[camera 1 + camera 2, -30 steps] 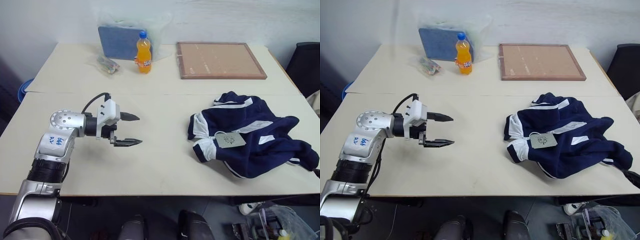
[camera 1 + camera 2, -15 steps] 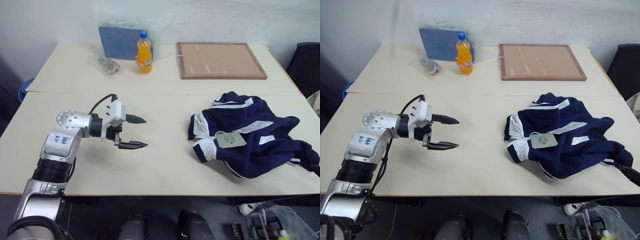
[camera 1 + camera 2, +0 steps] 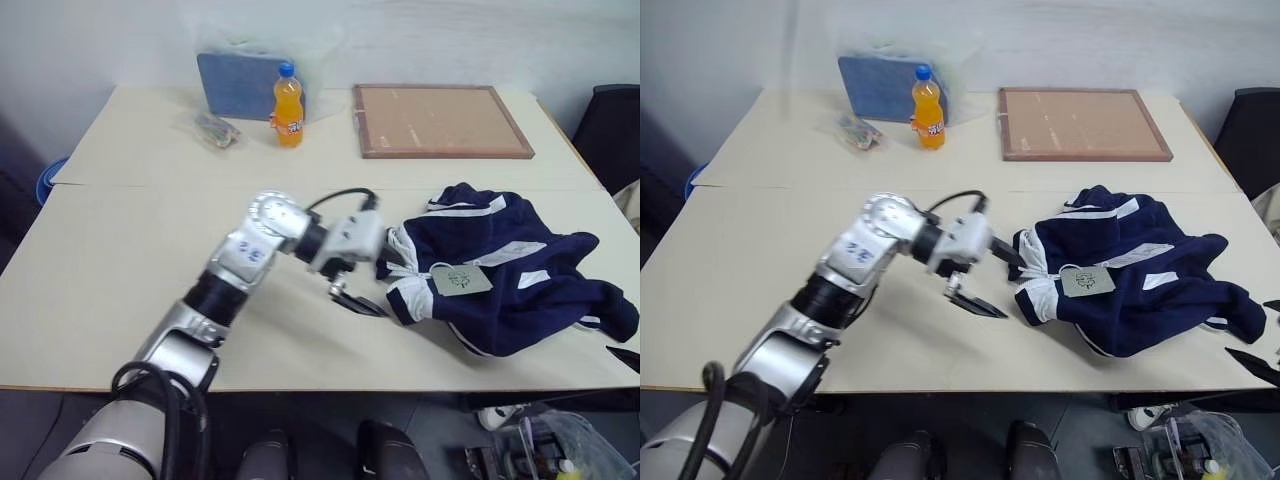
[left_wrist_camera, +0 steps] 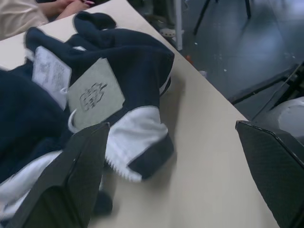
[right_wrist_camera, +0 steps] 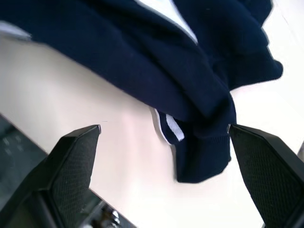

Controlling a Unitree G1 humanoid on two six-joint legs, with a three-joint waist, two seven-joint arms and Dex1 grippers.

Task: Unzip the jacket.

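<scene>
Since we're going biggest first: the bench [image 3: 150, 230] is a pale double top, and the jacket [image 3: 520, 290] lies crumpled on its right half, near the front edge, navy with white trim and a couple of paper tags [image 3: 461, 279] on top. At the back sit a framed board [image 3: 440, 120], a blue pouch [image 3: 235, 82] in plastic and an orange bottle [image 3: 287, 105], all well apart from the jacket.

Our left pincer [image 3: 372, 280] reaches across to the jacket's left edge, just beside the white collar [image 4: 137, 142], fingers spread wide and holding nothing. Our right pincer [image 5: 161, 137] hovers over the jacket's near right corner, also wide open and empty.

We can't make out the zipper or its pull; the jacket is bunched up, so it's probably buried in the folds. Our take on doing this step well: don't grab a cuff or the tags. Pinch fabric by the collar with one pincer and spread the front flat first, so the zip line shows. Then one pincer pins the top hem while the other takes the pull. Grabbing loose cloth would likely just drag the whole heap along the bench.
</scene>
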